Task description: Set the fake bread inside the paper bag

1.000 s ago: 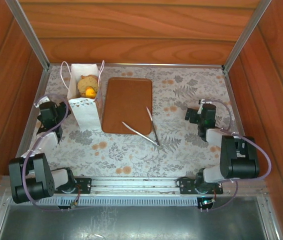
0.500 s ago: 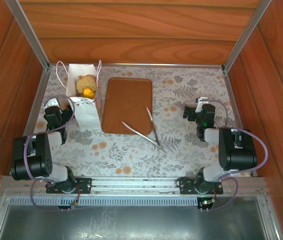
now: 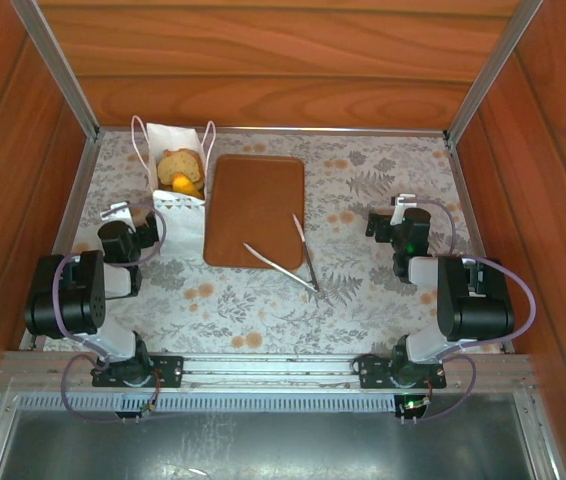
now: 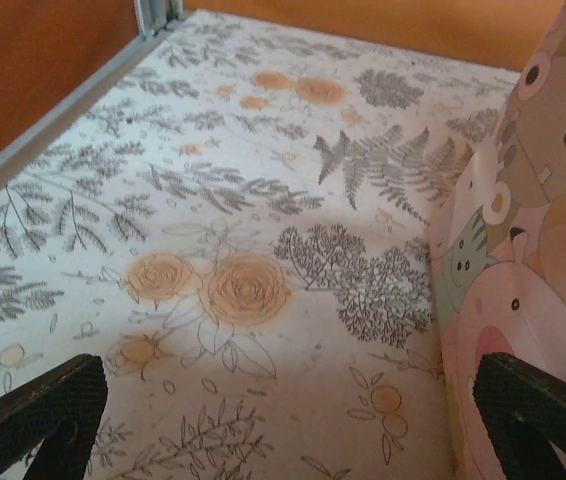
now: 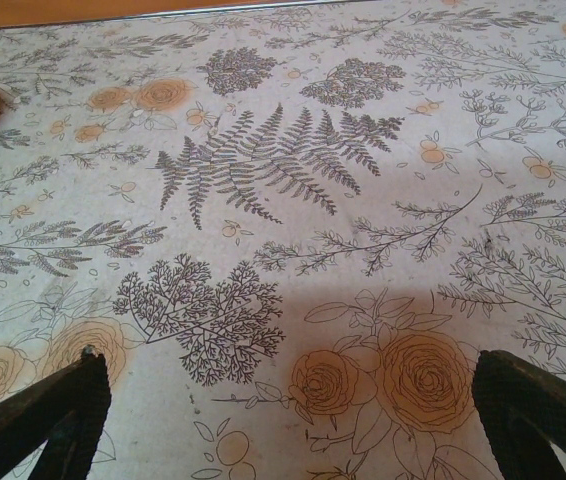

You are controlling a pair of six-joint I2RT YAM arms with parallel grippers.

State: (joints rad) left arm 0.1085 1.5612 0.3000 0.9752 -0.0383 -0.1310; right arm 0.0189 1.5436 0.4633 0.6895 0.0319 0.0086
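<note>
As fake bread sits inside paper bag at ten o'clock on table and tray carries none, task appears essentially done; left gripper, right gripper: jaws spread wide, holding nothing.

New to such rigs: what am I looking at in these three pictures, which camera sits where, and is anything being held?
Two robot arms, left and right, are bolted at the table's near edge. The wide picture looks down from above and behind them; the other two come from a camera on each wrist, its dark fingers at the bottom corners. On the floral tablecloth are a paper bag with fake bread inside, a flat brown tray, and thin tongs across its corner. The left gripper, beside the bag, and the right gripper are both open, holding nothing.
</note>
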